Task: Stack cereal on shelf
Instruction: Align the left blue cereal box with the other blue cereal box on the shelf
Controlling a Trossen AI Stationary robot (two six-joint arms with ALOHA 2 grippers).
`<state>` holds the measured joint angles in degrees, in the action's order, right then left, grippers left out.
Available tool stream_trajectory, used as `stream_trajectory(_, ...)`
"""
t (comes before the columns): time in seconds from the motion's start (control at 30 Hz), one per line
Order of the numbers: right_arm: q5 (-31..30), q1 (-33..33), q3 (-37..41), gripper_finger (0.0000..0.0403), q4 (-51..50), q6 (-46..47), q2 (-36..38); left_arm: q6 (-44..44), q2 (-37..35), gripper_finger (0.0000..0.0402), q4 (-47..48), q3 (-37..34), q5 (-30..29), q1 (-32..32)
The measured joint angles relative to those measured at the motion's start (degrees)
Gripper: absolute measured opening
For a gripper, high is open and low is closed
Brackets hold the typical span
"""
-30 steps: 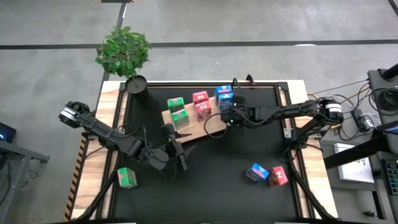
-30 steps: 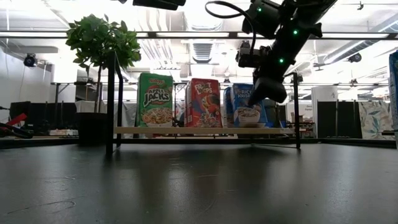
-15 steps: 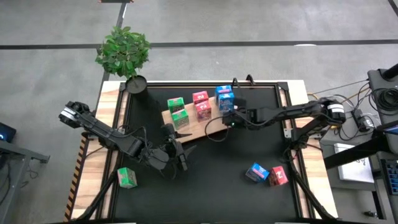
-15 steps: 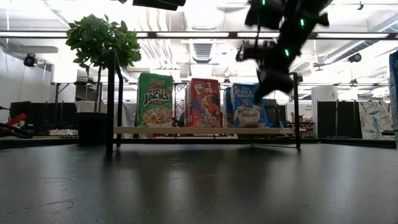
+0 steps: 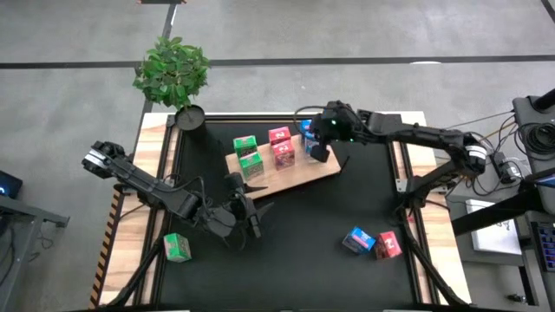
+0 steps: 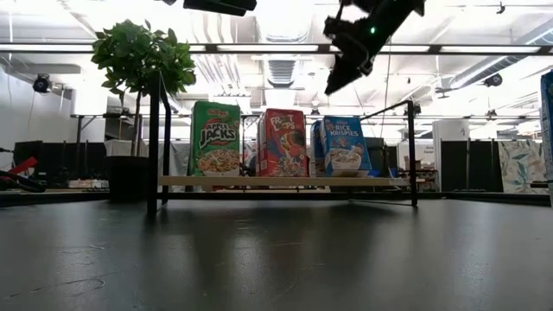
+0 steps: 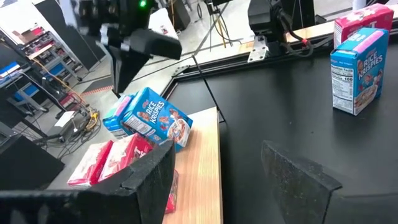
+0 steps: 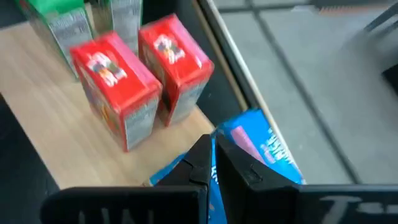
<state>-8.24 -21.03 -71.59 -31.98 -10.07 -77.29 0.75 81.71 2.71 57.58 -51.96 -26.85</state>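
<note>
Printed card, light and stiff but easy to dent or tip — each cereal box wants a gentle pinch across its narrow sides, near mid-height. Nearest the front, a green box (image 5: 177, 247) lies by the left gripper (image 5: 245, 216), which rests low with fingers apart, holding nothing; a blue box (image 5: 358, 240) and a red box (image 5: 388, 245) lie together, well apart from both grippers. Farther back, six boxes stand on the shelf (image 5: 290, 178) — the right gripper (image 5: 319, 150), fingers closed and empty, hangs above the blue pair (image 6: 342, 146).
</note>
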Motion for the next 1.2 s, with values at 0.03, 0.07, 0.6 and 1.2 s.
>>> stream_trajectory(0.03, 0.2, -0.6, 0.0, 0.0012, -0.4, 0.0, -0.5, -0.2, 0.0, 0.0223, 0.1, 0.0, 0.0, 0.0)
stream_trajectory(0.07, 0.1, -1.0, 0.2, 0.0012, -0.7, -0.3, -0.8, -0.3, 0.0, 0.0223, 0.3, 0.0, 0.0, 0.0)
stream_trajectory(0.6, -3.3, -1.5, 2.5, 0.0012, -0.2, -1.6, -1.3, 0.0, 0.0, 0.0223, 0.5, 0.0, 0.0, 0.0)
stream_trajectory(1.2, -3.9, 1.2, 4.2, 0.0012, -2.1, 0.0, -1.1, 0.0, 0.0, 0.0223, 0.4, 0.0, 0.0, 0.0)
